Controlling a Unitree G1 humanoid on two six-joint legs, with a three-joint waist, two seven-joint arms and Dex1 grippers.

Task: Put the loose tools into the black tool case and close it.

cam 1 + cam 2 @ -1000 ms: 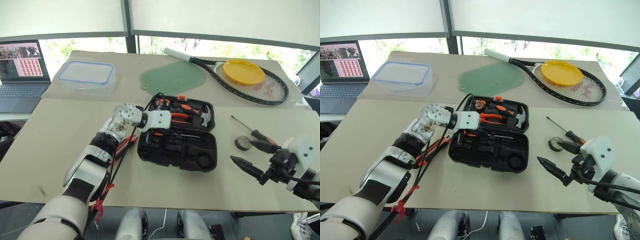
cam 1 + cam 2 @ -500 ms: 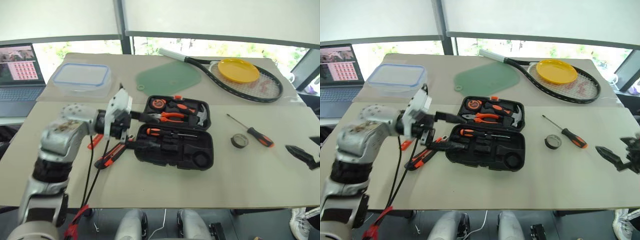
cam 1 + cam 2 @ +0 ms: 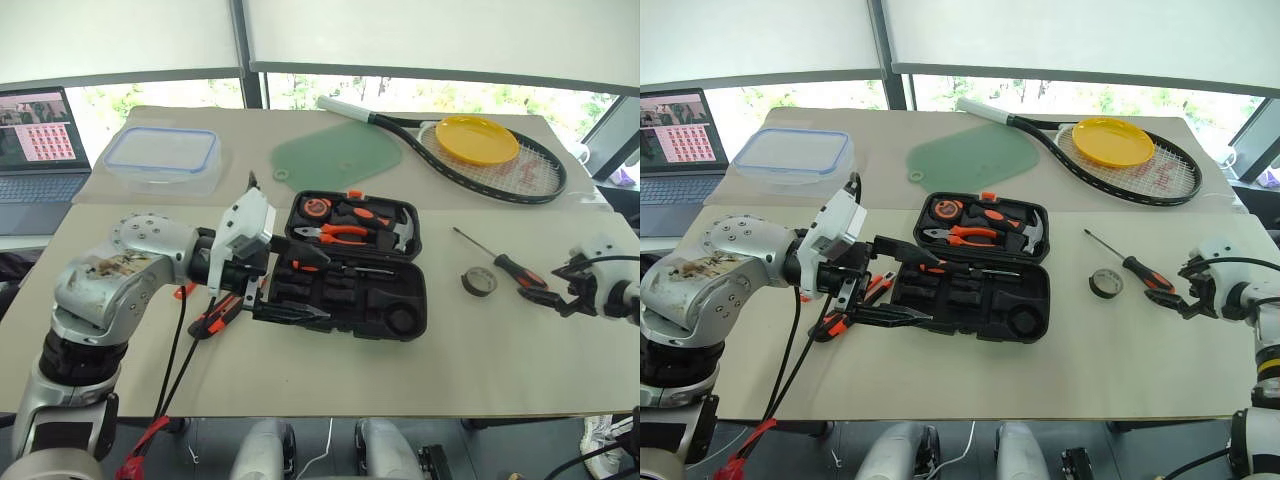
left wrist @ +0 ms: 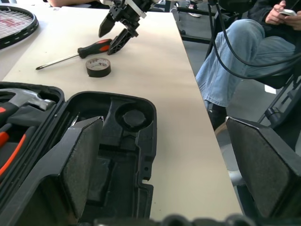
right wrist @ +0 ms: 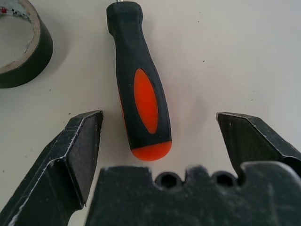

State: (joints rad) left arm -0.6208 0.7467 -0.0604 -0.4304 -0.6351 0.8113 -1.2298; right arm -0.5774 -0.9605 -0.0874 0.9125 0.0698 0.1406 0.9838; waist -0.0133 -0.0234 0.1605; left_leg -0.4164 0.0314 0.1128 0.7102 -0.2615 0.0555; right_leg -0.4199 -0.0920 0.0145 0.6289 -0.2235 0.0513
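Observation:
The black tool case (image 3: 400,322) lies open mid-table, and a slim orange screwdriver (image 3: 932,267) rests in its near half. My left gripper (image 3: 325,292) hovers open at the case's left edge with nothing between its fingers. Beside the case on the left lie black-and-orange tools (image 3: 214,319). To the right sit a dark tape roll (image 3: 480,282) and a black-and-orange screwdriver (image 5: 141,94). My right gripper (image 5: 160,121) is open, its fingers either side of that screwdriver's handle end without touching it.
Pliers, a hammer and a tape measure fill the case's lid half (image 3: 355,220). At the back are a laptop (image 3: 40,140), a clear blue-rimmed container (image 3: 165,155), a green mat (image 3: 340,155), a racket (image 3: 520,170) and a yellow plate (image 3: 477,140). A seated person (image 4: 235,56) is beyond the table's right edge.
My left gripper opened and drew back from over the case to its left edge. My right gripper moved from the near right up to the screwdriver's handle.

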